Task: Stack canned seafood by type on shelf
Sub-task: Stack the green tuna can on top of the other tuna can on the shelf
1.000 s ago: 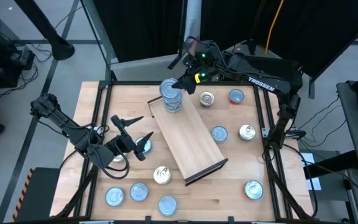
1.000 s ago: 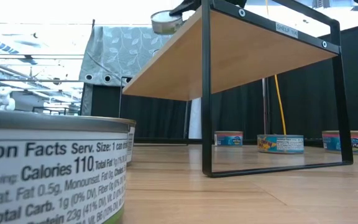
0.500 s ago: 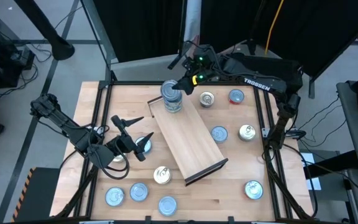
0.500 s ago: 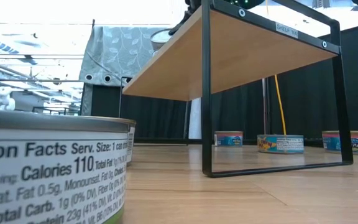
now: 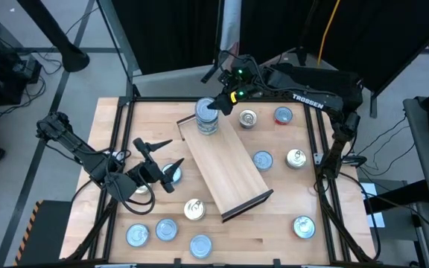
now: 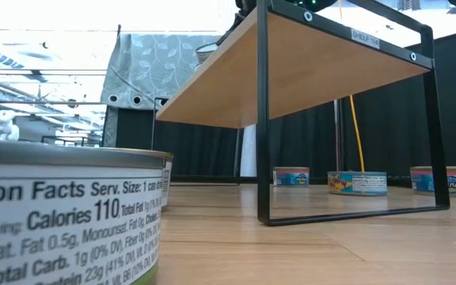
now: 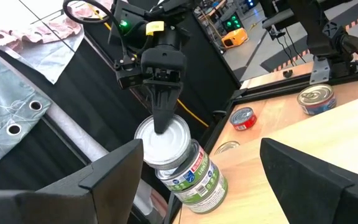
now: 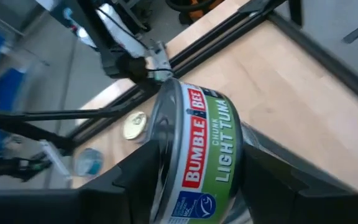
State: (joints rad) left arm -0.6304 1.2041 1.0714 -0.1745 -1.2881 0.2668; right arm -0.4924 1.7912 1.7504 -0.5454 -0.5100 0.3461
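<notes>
Up at the far end of the shelf (image 5: 222, 167), the right gripper (image 5: 216, 104) is letting go of the top tin (image 5: 206, 112) of a small stack of tuna tins (image 7: 182, 168). Its two fingers are sitting on either side of that tin (the label says Bumble Bee chunk light tuna), opening to let it go. The top tin is lying right between the fingers, and it is resting on the stack below, though it looks tipped a little to one side. From the low camera, only the rim of the tin (image 6: 206, 52) is peeking over the shelf's edge.

The shelf is a long light-wood board on thin dark legs, lying slantwise across the middle of the table (image 5: 274, 223).

The left gripper (image 5: 155, 160) is waiting near the left side of the table, just beside the shelf. Its fingers are spread wide apart and are holding nothing.

Other tins are lying all around on the table: four near the front edge (image 5: 166, 229), some on the right side (image 5: 262, 159), and two more at the back (image 5: 282, 115).
</notes>
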